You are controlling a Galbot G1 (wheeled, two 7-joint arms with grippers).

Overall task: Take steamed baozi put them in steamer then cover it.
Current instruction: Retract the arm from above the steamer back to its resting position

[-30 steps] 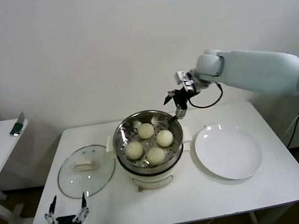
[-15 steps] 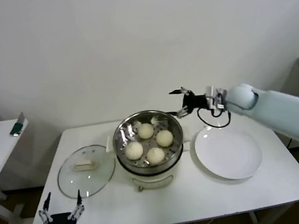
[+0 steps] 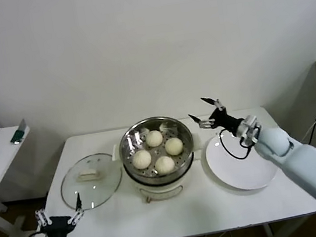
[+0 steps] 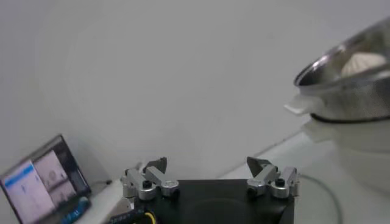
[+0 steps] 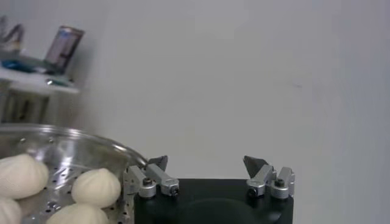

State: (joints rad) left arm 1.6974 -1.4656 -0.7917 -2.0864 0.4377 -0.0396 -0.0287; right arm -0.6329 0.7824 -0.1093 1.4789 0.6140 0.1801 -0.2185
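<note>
Right end effector (image 3: 206,111) gapes wide, empty, beside the steamer (image 3: 157,151) — four steamed baozi (image 3: 157,150) inside — no writing legible.

Steamer (image 3: 155,135) of shiny perforated steel on a smooth white base; baozi (image 3: 153,138) smooth, matt dough; cover (image 3: 91,180) clear glass, metal-rimmed; plate (image 3: 240,160) glossy white; surface (image 3: 285,189) smooth, white.

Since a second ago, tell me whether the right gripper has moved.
Yes. The right gripper has swung away from the steamer rim toward the robot's right, and now hovers open over the far edge of the white plate.
</note>
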